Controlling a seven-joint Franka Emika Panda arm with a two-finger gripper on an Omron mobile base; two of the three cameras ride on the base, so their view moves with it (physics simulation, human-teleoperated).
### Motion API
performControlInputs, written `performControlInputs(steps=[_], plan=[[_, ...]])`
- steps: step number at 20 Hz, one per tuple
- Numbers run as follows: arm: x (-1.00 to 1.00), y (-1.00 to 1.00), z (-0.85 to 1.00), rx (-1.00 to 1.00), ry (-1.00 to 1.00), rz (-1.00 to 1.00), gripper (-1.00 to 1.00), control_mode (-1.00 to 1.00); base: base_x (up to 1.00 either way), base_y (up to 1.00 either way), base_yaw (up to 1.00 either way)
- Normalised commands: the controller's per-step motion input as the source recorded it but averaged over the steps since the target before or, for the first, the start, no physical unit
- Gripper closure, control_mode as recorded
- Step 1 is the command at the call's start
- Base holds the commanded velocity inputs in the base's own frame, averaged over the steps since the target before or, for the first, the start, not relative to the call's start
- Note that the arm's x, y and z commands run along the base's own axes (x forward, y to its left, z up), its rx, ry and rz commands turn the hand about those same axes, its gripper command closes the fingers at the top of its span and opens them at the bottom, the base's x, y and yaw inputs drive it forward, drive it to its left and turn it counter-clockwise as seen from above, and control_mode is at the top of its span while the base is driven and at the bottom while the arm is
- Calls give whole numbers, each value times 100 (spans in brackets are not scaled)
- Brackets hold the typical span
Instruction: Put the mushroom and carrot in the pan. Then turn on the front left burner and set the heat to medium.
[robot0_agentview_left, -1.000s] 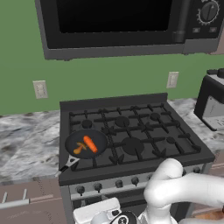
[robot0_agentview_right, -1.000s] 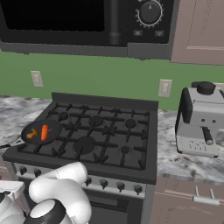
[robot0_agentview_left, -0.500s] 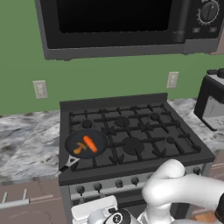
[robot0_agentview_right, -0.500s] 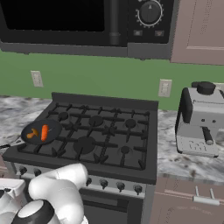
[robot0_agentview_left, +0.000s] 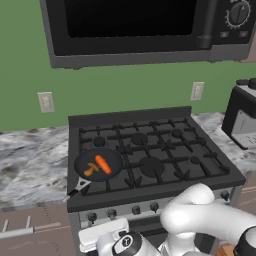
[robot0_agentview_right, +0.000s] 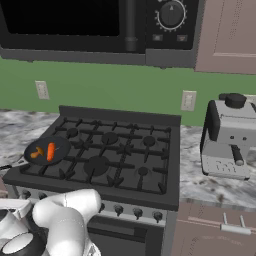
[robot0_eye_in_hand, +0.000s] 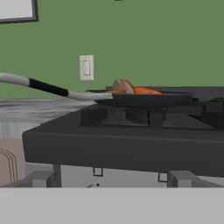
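The dark pan (robot0_agentview_left: 114, 159) sits on the stove's front left grate and covers the front left burner. Inside it lie the bright orange carrot (robot0_agentview_left: 102, 162) and the small brownish mushroom (robot0_agentview_left: 90, 170). The right base view shows the pan (robot0_agentview_right: 61, 145) with the carrot (robot0_agentview_right: 50, 151) and mushroom (robot0_agentview_right: 36, 153) in it. The hand view looks level across the stove edge at the pan (robot0_eye_in_hand: 144, 100), with the mushroom (robot0_eye_in_hand: 123, 85) and carrot (robot0_eye_in_hand: 145, 91) peeking over its rim. My gripper's white hand (robot0_agentview_left: 102, 234) hangs low before the stove front, below the pan. Nothing is held.
A row of knobs (robot0_agentview_left: 134, 210) runs along the stove's front panel just above my hand. The pan handle (robot0_eye_in_hand: 43, 86) juts out past the stove's left front corner. A coffee machine (robot0_agentview_right: 227, 135) stands on the right counter. A microwave (robot0_agentview_left: 135, 27) hangs overhead.
The arm has drifted slightly left, low in front of the stove. Pan, carrot and mushroom have not moved.
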Motion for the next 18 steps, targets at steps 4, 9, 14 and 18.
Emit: performControlInputs(steps=[4,9,14,18], plan=[[21,0,-27,0,0,0,-100,-100,0,0,0],[23,1,-33,0,0,0,-100,-100,0,0,0],[8,16,-20,0,0,0,-100,-100,0,0,0],[0,21,-14,0,-1,0,-100,-100,0,0,0]])
